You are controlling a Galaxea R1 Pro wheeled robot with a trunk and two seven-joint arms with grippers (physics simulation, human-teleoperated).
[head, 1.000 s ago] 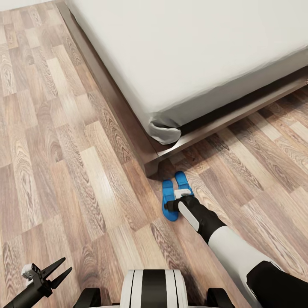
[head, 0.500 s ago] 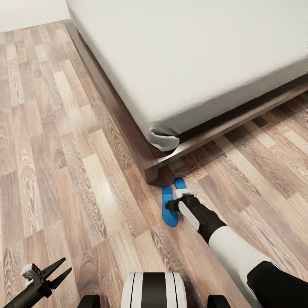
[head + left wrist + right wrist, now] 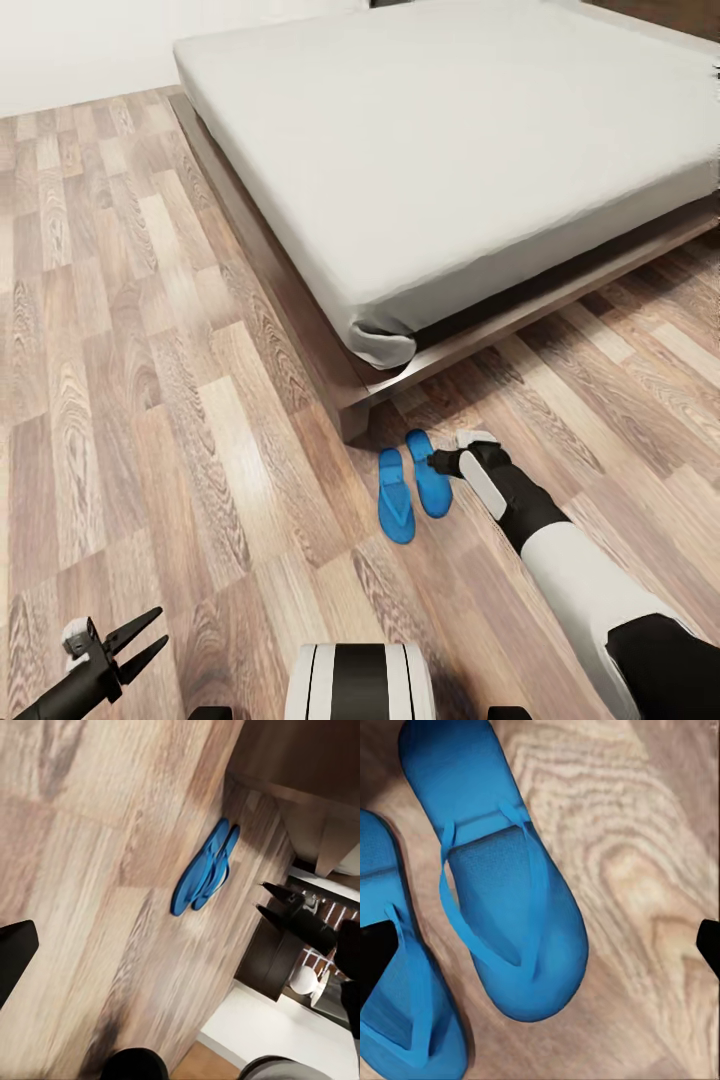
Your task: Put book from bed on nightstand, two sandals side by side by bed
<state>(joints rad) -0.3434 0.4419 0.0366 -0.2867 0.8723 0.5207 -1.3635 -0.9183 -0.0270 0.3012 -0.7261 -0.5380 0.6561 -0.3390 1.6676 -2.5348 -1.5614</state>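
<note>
Two blue sandals [image 3: 205, 868] lying side by side, a narrow gap between them, flat on light wood-plank floor [image 3: 82, 870]. Dark-brown bed frame [image 3: 300, 765] near the pair. Black right gripper [image 3: 271, 900] just beside them, fingers apart.

The bed [image 3: 470, 170] stands ahead of me and to my right, its near corner pointing toward me. Two sandals [image 3: 414, 484] lie side by side on the floor [image 3: 150, 380] just before that corner, a narrow gap between them. My right claw [image 3: 437, 463] sits low, just right of the right-hand sandal. My left claw [image 3: 135, 645] hangs well apart, near my base on the left
</note>
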